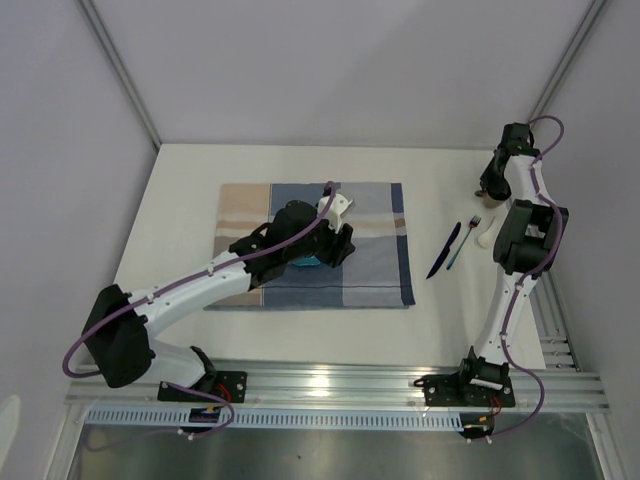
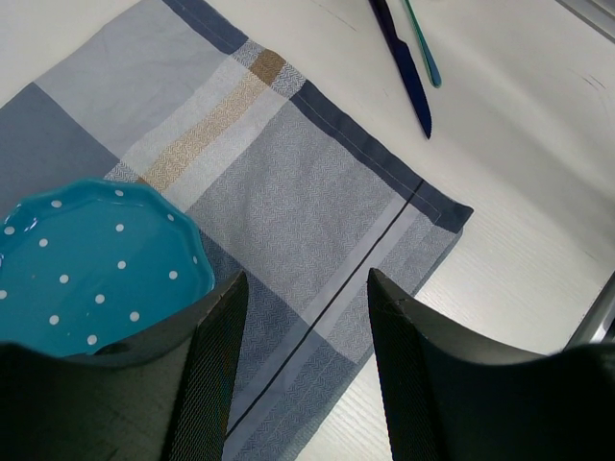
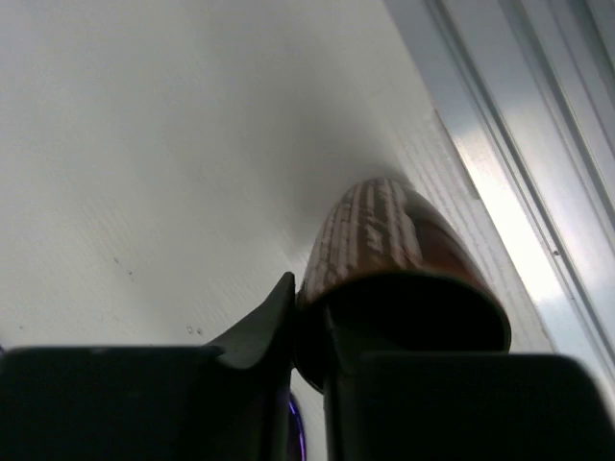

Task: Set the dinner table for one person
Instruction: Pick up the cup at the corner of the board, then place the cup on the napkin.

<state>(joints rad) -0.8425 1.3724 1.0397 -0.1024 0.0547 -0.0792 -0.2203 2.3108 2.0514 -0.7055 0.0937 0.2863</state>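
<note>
The dinner table is white with silver rails. A checked placemat lies on it, and a teal dotted plate rests on the cloth, mostly hidden under my left arm in the top view. My left gripper hovers open over the placemat, just right of the plate, with nothing between its fingers. At the far right, my right gripper is shut on the rim of a brown ribbed cup, one finger outside the wall and one inside. In the top view this gripper is near the table's back right corner.
A dark blue knife and a teal fork lie side by side right of the placemat, with a small white object beside them. The right aluminium rail runs close to the cup.
</note>
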